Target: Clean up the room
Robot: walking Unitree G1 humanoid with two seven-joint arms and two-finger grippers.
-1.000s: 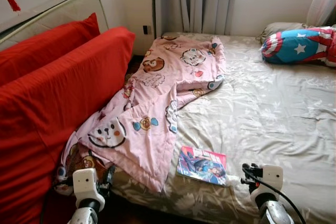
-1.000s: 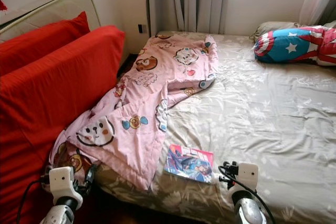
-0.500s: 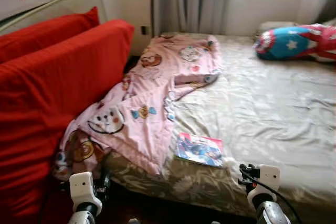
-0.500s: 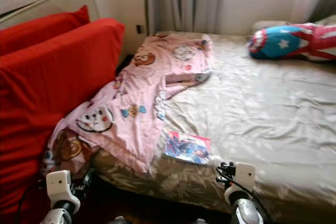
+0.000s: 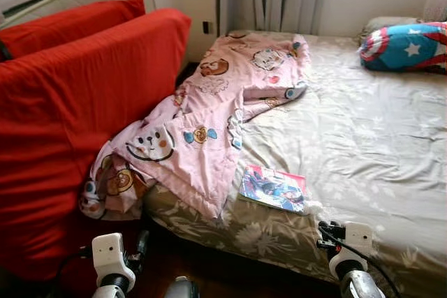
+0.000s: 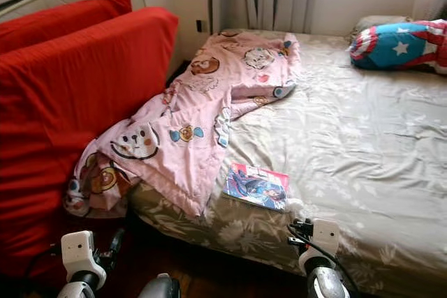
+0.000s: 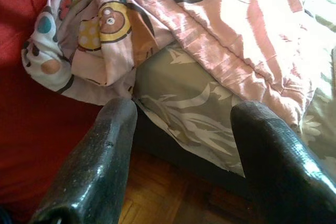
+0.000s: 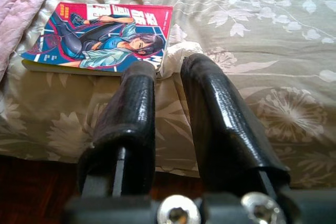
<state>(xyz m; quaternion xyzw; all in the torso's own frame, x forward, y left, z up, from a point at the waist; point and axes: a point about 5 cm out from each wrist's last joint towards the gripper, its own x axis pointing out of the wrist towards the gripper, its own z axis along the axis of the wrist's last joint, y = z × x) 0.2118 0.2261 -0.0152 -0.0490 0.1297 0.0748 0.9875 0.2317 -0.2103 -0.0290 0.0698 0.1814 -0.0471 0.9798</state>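
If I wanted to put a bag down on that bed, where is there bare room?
The widest bare sheet lies between the pink blanket and the star pillow, running down toward the near edge. A smaller patch sits right of the comic book. The bed's left side is crowded: the blanket drapes off it against the red cushions.

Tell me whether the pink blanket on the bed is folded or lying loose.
Loose, not folded. The pink cartoon blanket lies rumpled along the bed's left side, one end spilling over the edge against the red cushion.

Pink cartoon blanket (image 5: pixel 209 113): rumpled, draped along the bed's left side, corner hanging off. Comic book (image 5: pixel 273 188): flat, cover up, near the foot edge beside it.
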